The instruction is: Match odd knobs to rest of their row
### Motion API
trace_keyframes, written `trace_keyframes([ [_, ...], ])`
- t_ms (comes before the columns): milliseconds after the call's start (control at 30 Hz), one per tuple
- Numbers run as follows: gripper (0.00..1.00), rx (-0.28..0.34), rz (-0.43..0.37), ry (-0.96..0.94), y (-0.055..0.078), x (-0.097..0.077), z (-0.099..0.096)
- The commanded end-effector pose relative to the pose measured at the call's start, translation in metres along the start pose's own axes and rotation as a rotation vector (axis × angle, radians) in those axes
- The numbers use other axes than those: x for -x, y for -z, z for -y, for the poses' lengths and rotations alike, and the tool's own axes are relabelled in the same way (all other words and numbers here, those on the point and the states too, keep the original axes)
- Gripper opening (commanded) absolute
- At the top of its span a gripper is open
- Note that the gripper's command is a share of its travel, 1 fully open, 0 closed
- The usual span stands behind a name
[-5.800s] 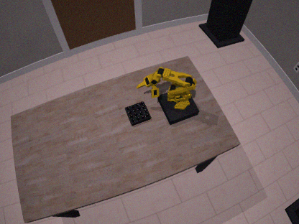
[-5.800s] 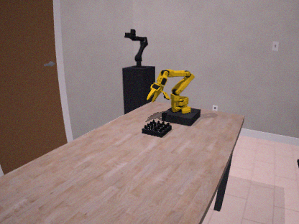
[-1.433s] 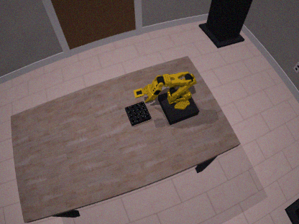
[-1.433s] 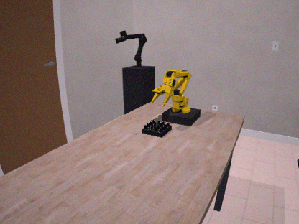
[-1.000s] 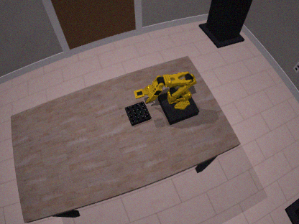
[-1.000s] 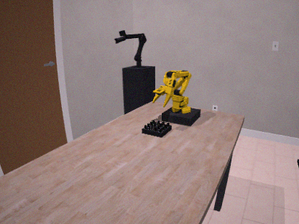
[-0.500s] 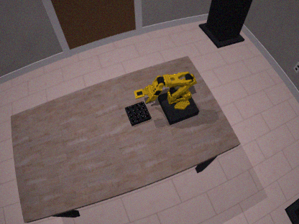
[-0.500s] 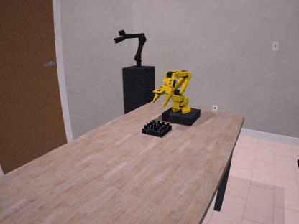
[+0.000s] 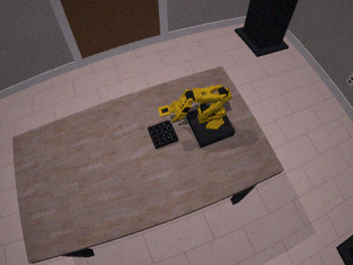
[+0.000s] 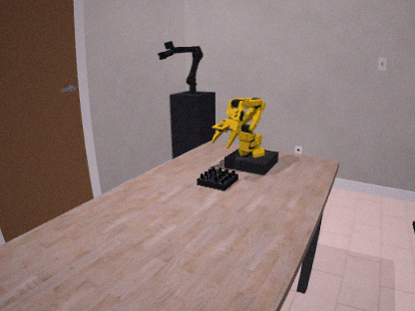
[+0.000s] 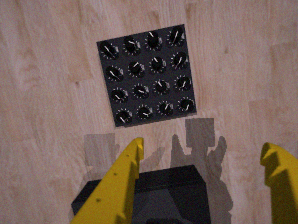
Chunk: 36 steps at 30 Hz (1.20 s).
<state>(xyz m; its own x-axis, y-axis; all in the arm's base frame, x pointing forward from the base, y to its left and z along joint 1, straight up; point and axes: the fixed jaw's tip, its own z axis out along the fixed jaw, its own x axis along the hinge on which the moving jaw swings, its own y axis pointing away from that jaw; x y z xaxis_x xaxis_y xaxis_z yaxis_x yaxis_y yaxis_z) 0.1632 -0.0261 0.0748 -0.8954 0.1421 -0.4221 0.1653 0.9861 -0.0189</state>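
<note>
"Where was the box?"

"On the tabletop, at nine o'clock from the base in the top view, near it but apart. The exterior view put the base at two o'clock from the box."

"And the pincer?"

"Above the tabletop, at one o'clock from the box in the top view. The yellow arm rose from the base, bent over and reached down towards it."

"Was it gripping anything?"

"No. Its fingers stood moderately wide, with nothing between them. In the wrist view one tip lay at six o'clock from the box and the other at four, neither touching a knob."

"How did the knobs look?"

"Sixteen of them, four by four, black with white pointers and pale marks round each. The box sat slightly turned in the wrist view."

"Did they agree?"

"Not all. The pointers leaned in differing directions, but I couldn't tell the exact marks; they were too small. Nor could I read any row labels."

"Anything else about?"

"A black pillar, at one o'clock from the base in the top view. The exterior view showed a black arm on top of it, and a brown door towards nine o'clock."
</note>
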Motion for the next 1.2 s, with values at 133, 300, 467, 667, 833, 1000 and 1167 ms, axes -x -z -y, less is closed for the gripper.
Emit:
trace_keyframes([
  [133, 0.40, 0.006, -0.015, 0.001, -0.002, -0.004, -0.002],
  [300, 0.40, 0.006, -0.015, 0.001, -0.002, -0.004, -0.002],
  [467, 0.40, 0.006, -0.015, 0.001, -0.002, -0.004, -0.002],
  [667, 0.40, 0.006, -0.015, 0.001, -0.002, -0.004, -0.002],
  [833, 0.40, 0.006, -0.015, 0.001, -0.002, -0.004, -0.002],
  [1000, 0.40, 0.006, -0.015, 0.001, -0.003, 0.002, -0.002],
  [1167, 0.40, 0.006, -0.016, 0.001, -0.007, 0.016, -0.002],
])
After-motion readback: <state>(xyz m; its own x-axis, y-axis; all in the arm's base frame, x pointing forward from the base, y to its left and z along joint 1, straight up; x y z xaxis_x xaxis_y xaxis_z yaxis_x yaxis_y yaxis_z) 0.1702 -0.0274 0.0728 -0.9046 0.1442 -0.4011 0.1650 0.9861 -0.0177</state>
